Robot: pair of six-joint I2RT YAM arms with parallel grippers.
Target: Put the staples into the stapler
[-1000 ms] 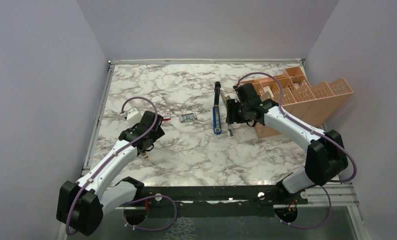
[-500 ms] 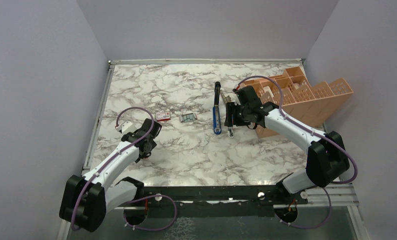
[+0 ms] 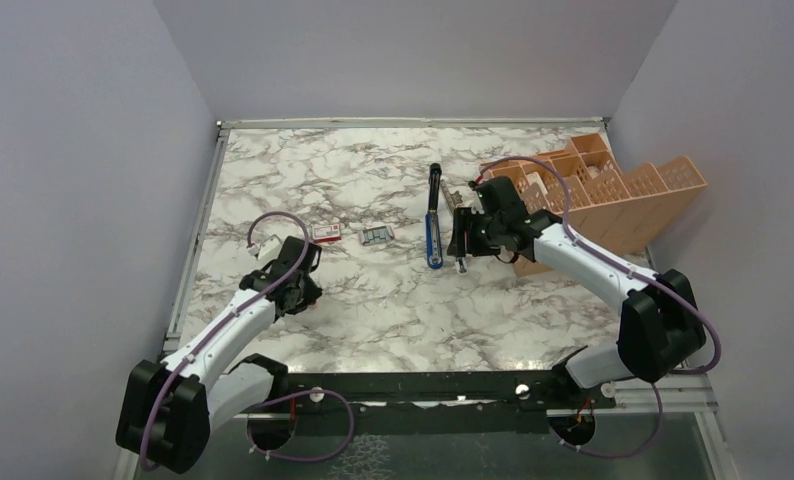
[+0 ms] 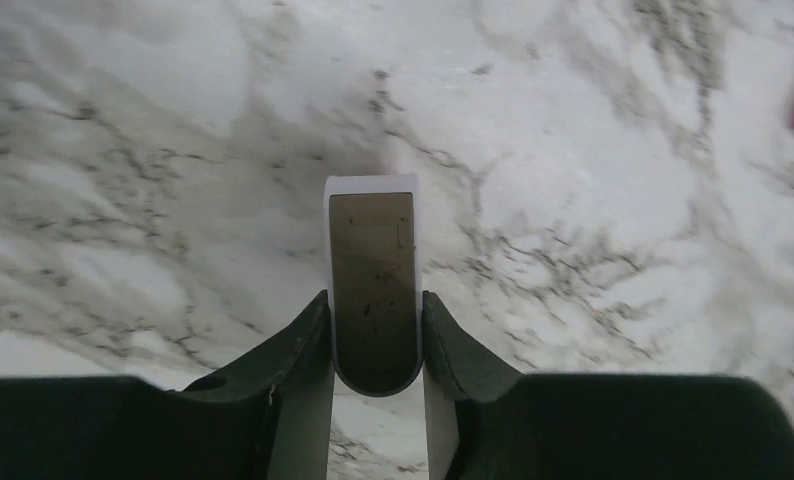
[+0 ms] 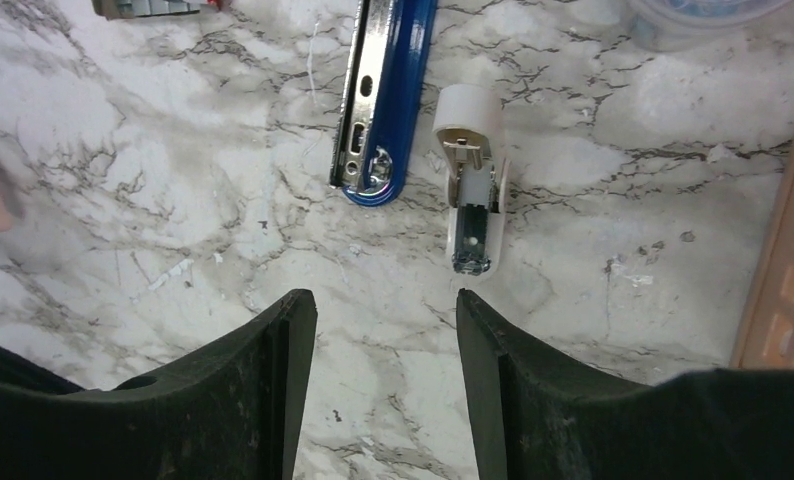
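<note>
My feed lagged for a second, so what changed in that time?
The left end effector, shut on the tan-and-white block, drew back toward the near edge, away from the red-and-white box. The right end effector, open, barely shifted. The stapler, staples and box stayed put.

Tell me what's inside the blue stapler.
Right wrist view shows a silvery metal channel with holes along the blue stapler, with nothing loaded visible there. Its far end is out of frame.
</note>
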